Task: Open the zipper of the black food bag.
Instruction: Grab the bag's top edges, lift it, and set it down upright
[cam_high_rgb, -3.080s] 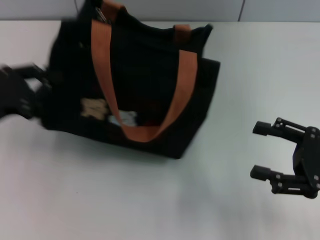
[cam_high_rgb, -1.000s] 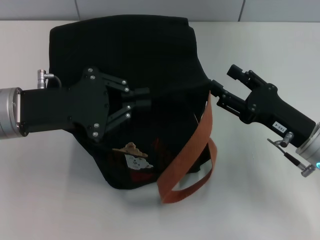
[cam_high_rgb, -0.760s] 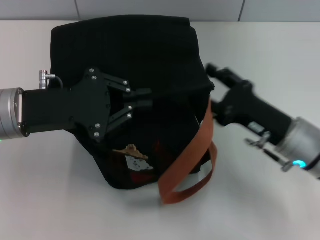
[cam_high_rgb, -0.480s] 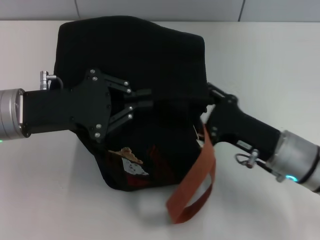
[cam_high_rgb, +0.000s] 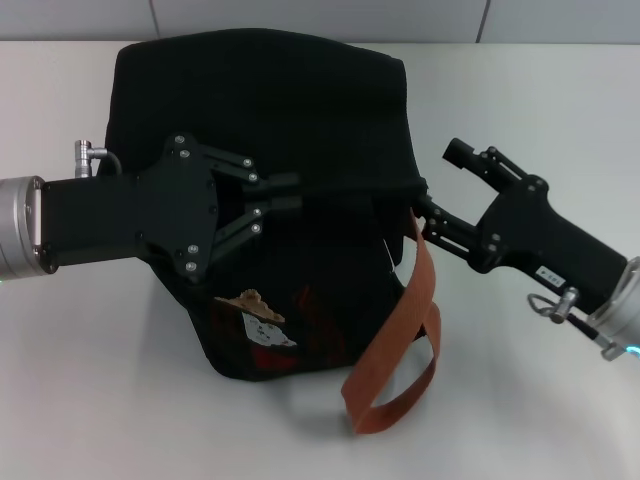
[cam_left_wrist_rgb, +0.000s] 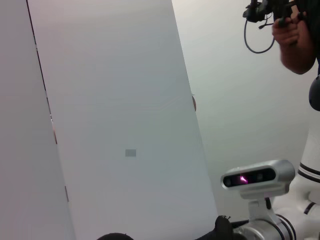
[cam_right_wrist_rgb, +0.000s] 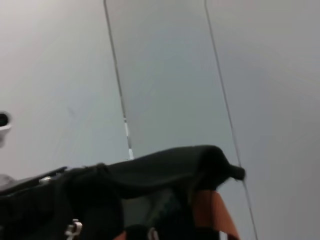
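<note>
running roughly from nine to three o'clock across the black food bag, the zipper's line lies between the two arms, though its pull is hidden. the left gripper pinches the bag's top fabric from nine o'clock. the right gripper meets the rim's three o'clock end beside the orange strap, likely nearer the pull; whether it grips, i cannot tell.

Mostly a pale grey wall is seen here, split by two thin seams running slantwise. The black food bag is caught low against that wall, its fabric rim bunched into a rounded lump at one end. An orange-brown strap is tucked just under that lump. A small silver metal bit is spotted under the rim, but what it is can't be made out.
</note>
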